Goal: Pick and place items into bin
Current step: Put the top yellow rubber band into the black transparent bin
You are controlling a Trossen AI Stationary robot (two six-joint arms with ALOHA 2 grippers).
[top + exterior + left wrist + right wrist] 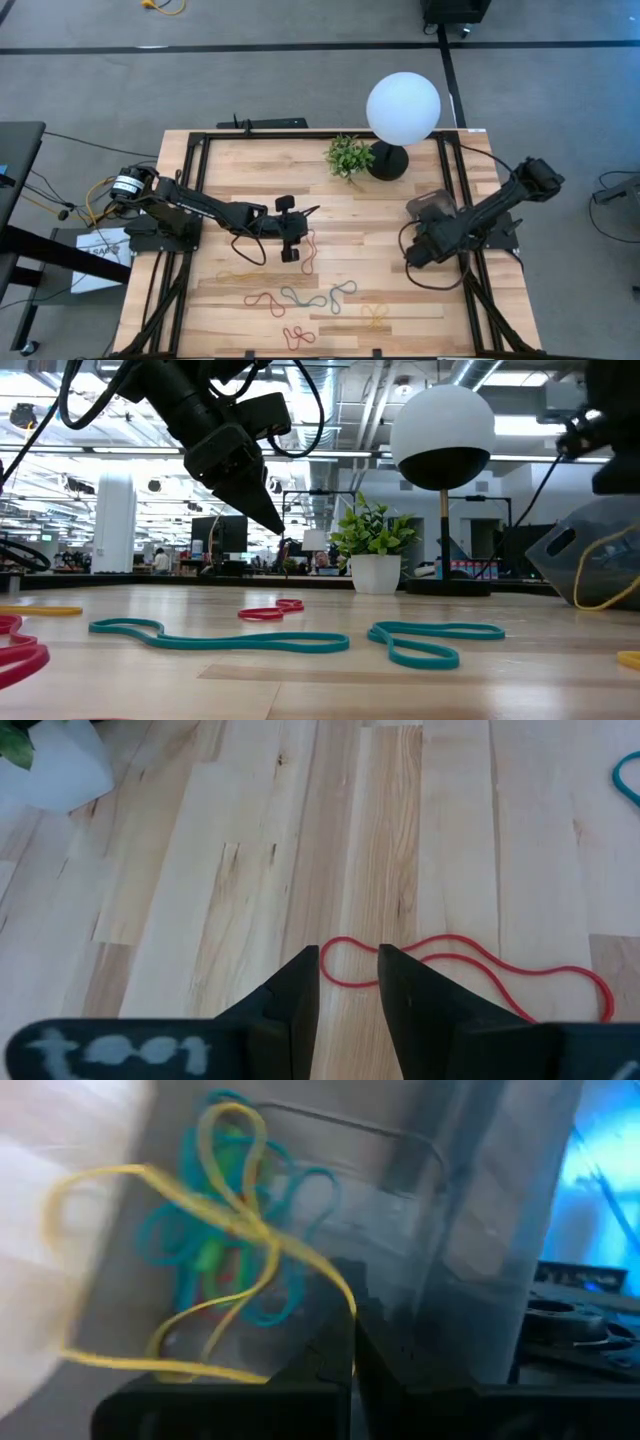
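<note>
Left gripper [348, 982], narrowly parted, hovers above a red rubber band [470, 965] near table centre. Right gripper [352, 1342], at three o'clock, pinches a yellow rubber band [200, 1210] over the bin [432, 208].

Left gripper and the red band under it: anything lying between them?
Nothing. In the left wrist view the left gripper hangs open above the red band, with the band's looped end showing between the fingers.
</note>
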